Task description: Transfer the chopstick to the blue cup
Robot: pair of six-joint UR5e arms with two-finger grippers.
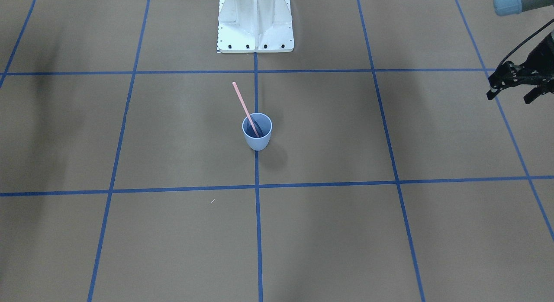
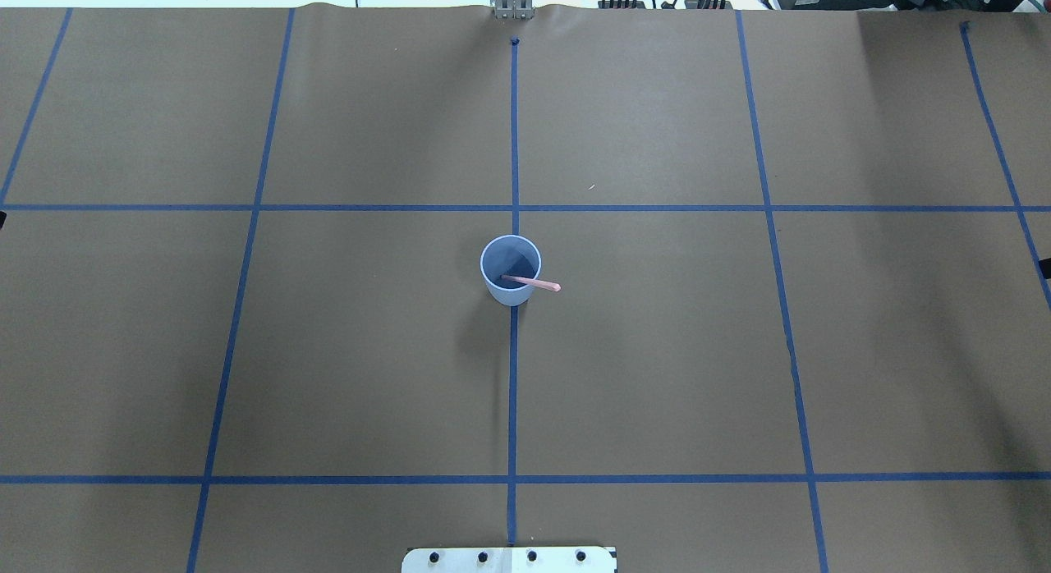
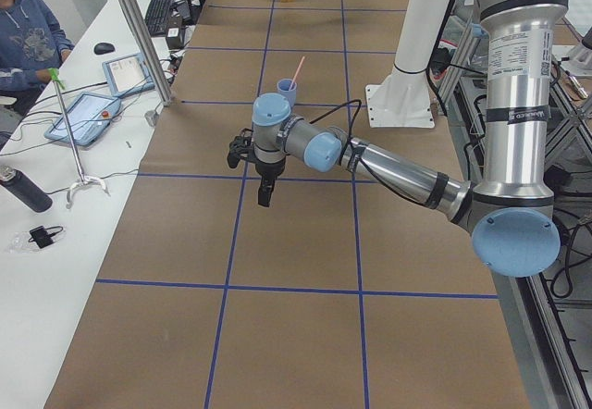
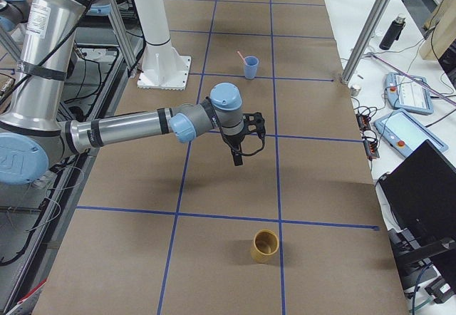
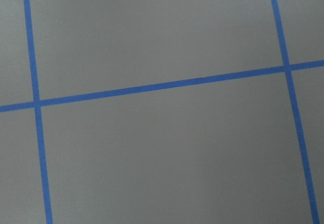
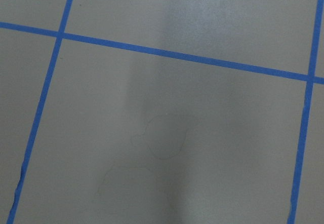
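The blue cup (image 1: 258, 139) stands upright at the middle of the table on a blue tape line; it also shows in the overhead view (image 2: 493, 291). One pink chopstick (image 1: 242, 103) stands inside it, leaning on the rim toward the robot's right (image 2: 542, 283). My left gripper (image 1: 510, 95) hovers far off to the robot's left of the cup, its fingers apart and empty. My right gripper (image 4: 239, 146) shows only in the exterior right view, above the table well away from the cup; it is open.
A tan cup (image 4: 266, 246) stands on the table at the robot's far right. The white robot base (image 1: 255, 25) is at the table's edge behind the blue cup. Side tables hold tablets (image 3: 81, 116) and a bottle (image 3: 26, 190); a person (image 3: 28, 30) sits there.
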